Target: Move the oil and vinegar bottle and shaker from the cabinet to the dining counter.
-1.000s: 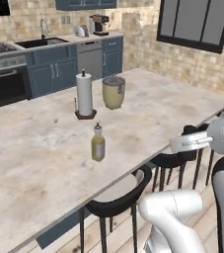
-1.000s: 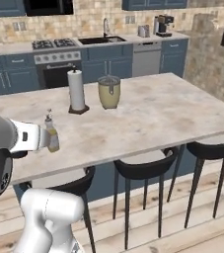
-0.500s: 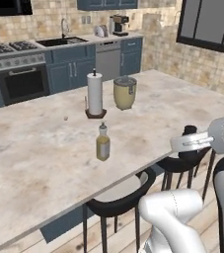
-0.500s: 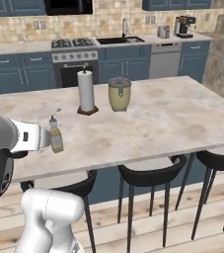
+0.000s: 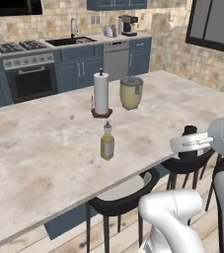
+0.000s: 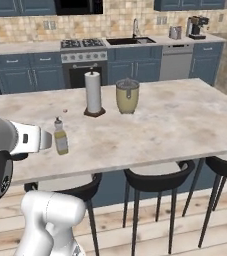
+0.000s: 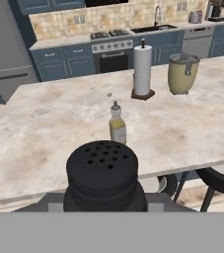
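No labels or writing to read anywhere here, not on the bottle, not on the shaker. The shaker [image 7: 105,175] sits low centre in the hand view, black and rounded, upright with its dotted top facing the camera; its base is hidden by the hand, and the fingertips themselves can't be made out around it. In the left base view the gripper [image 5: 189,144] shows at right centre with the dark shaker [image 5: 188,132] poking up out of it, so the jaws are pinched on the shaker, out over the near edge of the dining counter [image 5: 44,163] above a stool [image 5: 126,200]. The oil and vinegar bottle [image 5: 107,142] stands upright on the counter, middle of the frame, neck pointing straight up, apart from everything. Behind it, toward upper centre, the paper towel roll [image 5: 101,93] stands on end, with the beige pot [image 5: 131,93] just to its right. In the right base view the bottle [image 6: 60,137] is at left centre, partly beside the white arm.
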